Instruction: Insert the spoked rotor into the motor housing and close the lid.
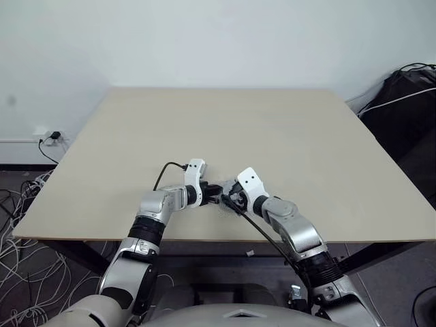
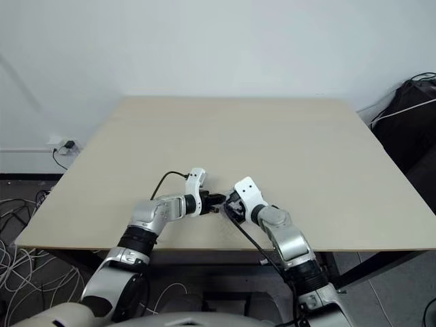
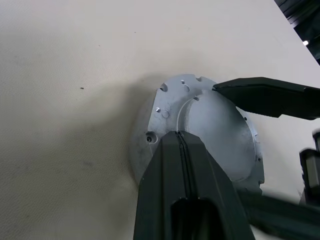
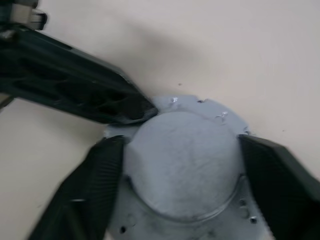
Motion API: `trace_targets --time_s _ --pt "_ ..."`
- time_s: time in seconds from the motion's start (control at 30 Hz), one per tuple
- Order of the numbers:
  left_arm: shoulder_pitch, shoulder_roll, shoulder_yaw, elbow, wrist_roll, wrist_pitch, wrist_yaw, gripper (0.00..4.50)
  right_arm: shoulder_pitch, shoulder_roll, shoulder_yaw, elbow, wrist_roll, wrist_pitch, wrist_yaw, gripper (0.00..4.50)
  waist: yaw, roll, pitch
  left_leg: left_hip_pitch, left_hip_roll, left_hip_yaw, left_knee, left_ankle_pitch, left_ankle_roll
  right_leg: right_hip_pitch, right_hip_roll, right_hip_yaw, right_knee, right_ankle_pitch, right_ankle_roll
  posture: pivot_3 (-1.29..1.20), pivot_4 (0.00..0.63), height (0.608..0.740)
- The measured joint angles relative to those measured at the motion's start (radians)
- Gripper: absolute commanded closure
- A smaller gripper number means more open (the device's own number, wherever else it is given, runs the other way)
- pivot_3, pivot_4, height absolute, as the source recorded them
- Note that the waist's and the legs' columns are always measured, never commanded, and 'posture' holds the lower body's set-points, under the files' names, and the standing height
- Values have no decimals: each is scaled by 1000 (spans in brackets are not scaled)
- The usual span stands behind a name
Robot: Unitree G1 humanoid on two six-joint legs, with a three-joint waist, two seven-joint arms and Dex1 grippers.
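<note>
Evidently the assembly sits at the lower centre of the head view, near the table point(image 1: 286, 150) front edge. The lid point(image 4: 187, 160), smooth grey face up, covers the motor housing point(image 3: 167, 107). The left gripper point(image 3: 181, 137), fingers pressed together and empty, bears on the lid's rim, seemingly to seat it. The right gripper point(image 4: 180, 180) stands wide, fingers flanking the lid without clamping it, probably as a guide.

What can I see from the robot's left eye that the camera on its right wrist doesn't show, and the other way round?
Left eye: the whole table, both arms, cables on the floor, a wall socket. Right wrist: the lid up close, plain grey face up, sitting on a silver flange with small holes, the right gripper open on either side of it. Both: the left gripper, shut, its tip at the lid's edge.
</note>
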Motion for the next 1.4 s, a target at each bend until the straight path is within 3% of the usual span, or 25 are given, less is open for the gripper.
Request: trace_targets --time_s 0.33,0.57,0.77,0.93,1.17,1.4 --pt "3 -1 -9 -2 1 1 -8 4500 77 -28 -26 -194 40 19 9 24 5 0 0 0 0 0 2 0 1 -1 -1 0 0 0 0 0 0 740" --pt "3 -2 -19 -2 2 1 -24 4500 165 -58 -136 -329 69 43 -25 24 14 0 0 -1 0 0 3 -1 2 -2 -2 0 0 0 0 0 0 740" --pt "2 -1 -23 -2 9 -2 -32 4500 262 86 -295 -368 176 108 -125 24 18 -1 0 -2 0 0 3 -2 3 -2 -2 0 1 0 0 0 0 740" --pt "2 0 -24 -2 15 -3 -40 4500 287 282 -444 -375 359 263 -216 24 18 0 -1 -2 0 0 3 -4 7 -2 -2 0 1 0 0 0 0 740" --pt "1 1 -28 0 18 -5 -54 4500 261 300 -593 -350 585 419 -361 24 16 1 -1 -1 -2 0 3 -6 10 -3 -5 0 0 0 0 0 0 740" --pt "2 1 -28 0 18 -5 -54 4500 214 301 -617 -277 709 419 -442 24 16 2 -1 -1 -2 0 3 -5 10 -3 -5 -1 0 0 0 0 0 740"
